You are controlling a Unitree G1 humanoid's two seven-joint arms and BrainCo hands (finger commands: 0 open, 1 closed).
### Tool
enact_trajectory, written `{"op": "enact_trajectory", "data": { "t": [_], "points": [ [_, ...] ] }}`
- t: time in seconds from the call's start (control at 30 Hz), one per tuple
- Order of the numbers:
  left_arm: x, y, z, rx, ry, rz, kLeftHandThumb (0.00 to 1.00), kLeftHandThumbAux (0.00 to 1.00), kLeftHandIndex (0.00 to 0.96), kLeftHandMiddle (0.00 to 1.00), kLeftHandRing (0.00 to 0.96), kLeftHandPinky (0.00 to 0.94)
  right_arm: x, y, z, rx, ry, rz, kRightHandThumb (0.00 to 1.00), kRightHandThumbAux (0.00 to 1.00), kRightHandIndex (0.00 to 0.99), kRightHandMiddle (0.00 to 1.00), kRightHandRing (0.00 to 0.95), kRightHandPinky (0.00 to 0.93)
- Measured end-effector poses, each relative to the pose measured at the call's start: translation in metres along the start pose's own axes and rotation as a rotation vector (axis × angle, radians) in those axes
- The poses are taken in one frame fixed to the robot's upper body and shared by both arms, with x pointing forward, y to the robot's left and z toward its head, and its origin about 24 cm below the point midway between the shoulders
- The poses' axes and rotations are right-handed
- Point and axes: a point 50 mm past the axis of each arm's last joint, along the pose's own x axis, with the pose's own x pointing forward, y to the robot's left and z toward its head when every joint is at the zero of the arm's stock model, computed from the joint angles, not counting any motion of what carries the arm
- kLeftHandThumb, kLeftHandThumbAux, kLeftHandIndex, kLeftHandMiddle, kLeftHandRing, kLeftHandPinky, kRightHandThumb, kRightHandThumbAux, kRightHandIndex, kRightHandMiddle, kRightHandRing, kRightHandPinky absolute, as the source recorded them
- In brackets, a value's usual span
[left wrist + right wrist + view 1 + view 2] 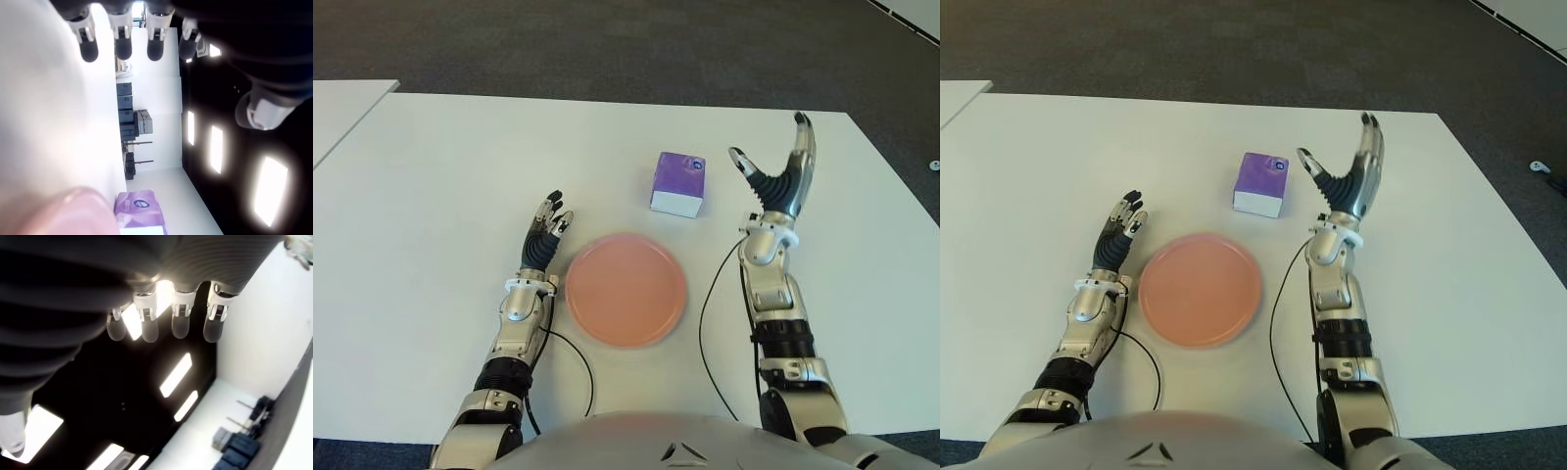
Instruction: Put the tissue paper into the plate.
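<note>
The tissue paper (pixel 677 183) is a small purple pack with a white side. It sits on the white table (pixel 440 176), a little past the plate (pixel 626 289) and well apart from it. Nothing is touching the pack. In the left wrist view the same purple pack (pixel 139 209) shows past the blurry pink edge of the plate (pixel 73 210).

The plate is round and pink. It lies flat on the table near the robot's body, and nothing is in it.

The right hand (pixel 776 176) is up in the air just to the right of the tissue paper. Its fingers (pixel 179 322) are straight and spread, with the thumb sticking out toward the pack. It holds nothing.

The left hand (pixel 546 235) shows just to the left of the plate, low by the table. Its fingers (pixel 122 41) are straight and loose, and it holds nothing too.

A thin black cable (pixel 713 313) runs along the table beside the right arm, and another (pixel 578 362) curls beside the left arm.

Past the table is a dark grey floor (pixel 607 49).
</note>
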Motion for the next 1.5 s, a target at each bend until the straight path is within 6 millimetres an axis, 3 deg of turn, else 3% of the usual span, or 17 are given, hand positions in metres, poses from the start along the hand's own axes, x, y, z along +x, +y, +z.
{"op": "enact_trajectory", "data": {
  "t": [0.23, 0.63, 0.7, 0.83, 1.17, 1.5],
  "points": [
    [0.000, 0.000, 0.000, 0.000, -0.002, 0.004, 0.000, 0.423, 0.000, 0.000, 0.000, 0.000, 0.019, 0.014, 0.017, 0.003, -0.118, 0.091, 0.194, 0.574, 0.000, 0.000, 0.000, 0.000],
    [0.000, -0.001, -0.001, -0.004, 0.003, 0.023, 0.000, 0.418, 0.000, 0.000, 0.000, 0.000, 0.005, 0.065, 0.030, -0.055, -0.227, 0.350, 0.173, 0.542, 0.000, 0.000, 0.000, 0.001],
    [0.000, -0.002, -0.001, -0.007, 0.002, 0.023, 0.000, 0.419, 0.000, 0.000, 0.000, 0.000, 0.004, 0.070, 0.033, -0.067, -0.270, 0.394, 0.212, 0.489, 0.000, 0.000, 0.000, 0.000],
    [0.000, -0.004, -0.001, -0.014, 0.003, 0.023, 0.000, 0.424, 0.000, 0.000, 0.000, 0.000, 0.004, 0.083, 0.036, -0.158, -0.426, 0.524, 0.186, 0.506, 0.000, 0.000, 0.000, 0.000],
    [0.003, -0.005, -0.001, -0.011, 0.003, 0.035, 0.000, 0.441, 0.000, 0.000, 0.000, 0.000, -0.008, 0.108, 0.015, -0.450, -0.685, 0.738, 0.135, 0.487, 0.000, 0.000, 0.000, 0.000],
    [0.005, -0.008, -0.002, -0.018, 0.006, 0.050, 0.000, 0.447, 0.000, 0.000, 0.000, 0.000, -0.011, 0.110, -0.006, -0.632, -0.735, 0.861, 0.159, 0.486, 0.000, 0.000, 0.000, 0.000]
  ]
}}
